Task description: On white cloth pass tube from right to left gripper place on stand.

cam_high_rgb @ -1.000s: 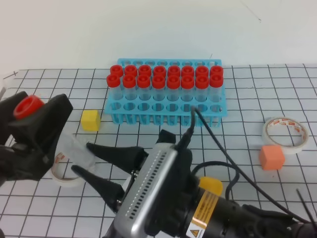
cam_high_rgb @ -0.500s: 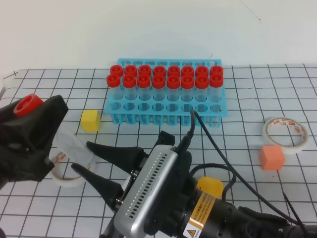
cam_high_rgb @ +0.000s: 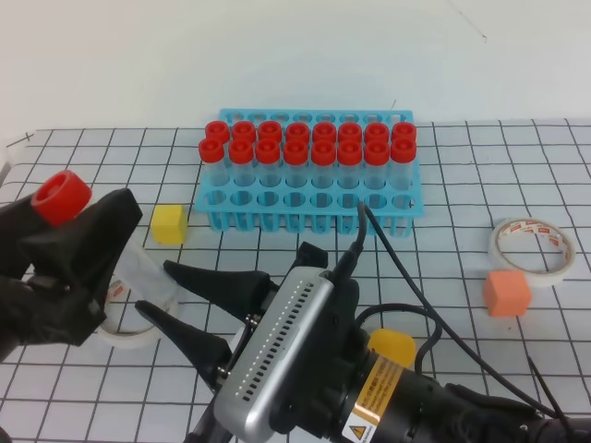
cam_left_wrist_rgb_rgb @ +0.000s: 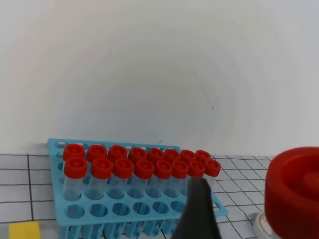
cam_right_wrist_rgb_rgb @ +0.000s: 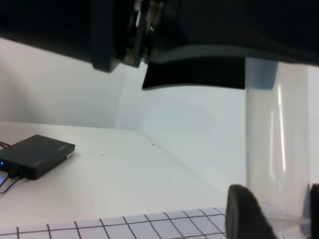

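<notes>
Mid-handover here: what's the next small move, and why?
Probably close the left end effector firmly on the tube just below its red cap, before the right end effector lets go. The tube's lower end sits between the right fingertips, and the pictures do not show whether the left jaws are clamped.

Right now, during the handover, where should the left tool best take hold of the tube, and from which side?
Probably the clear body just under the red cap, coming from the left with the jaws across the tube. It lies tilted, cap up and left, and its lower end sits between the right tool's fingers, so only the upper part is free for the left tool. The wider cap should stop slipping.
</notes>
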